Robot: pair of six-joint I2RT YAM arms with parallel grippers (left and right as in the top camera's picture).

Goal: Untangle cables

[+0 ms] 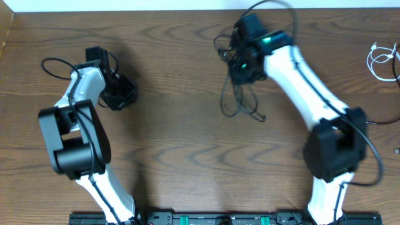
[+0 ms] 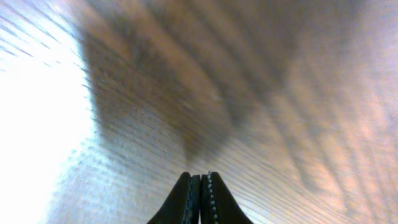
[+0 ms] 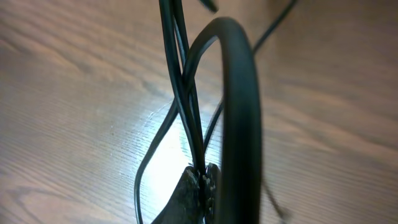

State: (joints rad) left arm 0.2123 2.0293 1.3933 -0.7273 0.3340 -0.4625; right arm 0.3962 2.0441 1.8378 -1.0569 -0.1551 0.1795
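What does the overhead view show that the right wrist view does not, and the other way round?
Only the overhead view shows the thin white cable coiled near the table's right edge, the white and black left robot arm, and the outline of the loose tangle of thin black cables. Only the right wrist view shows the right gripper shut on strands of them, with a loop of black cable close in front. Both show the brown wooden table and the black cables.

White arms (image 1: 300,81), black joints (image 1: 337,147), toothed black pincers (image 2: 200,190).
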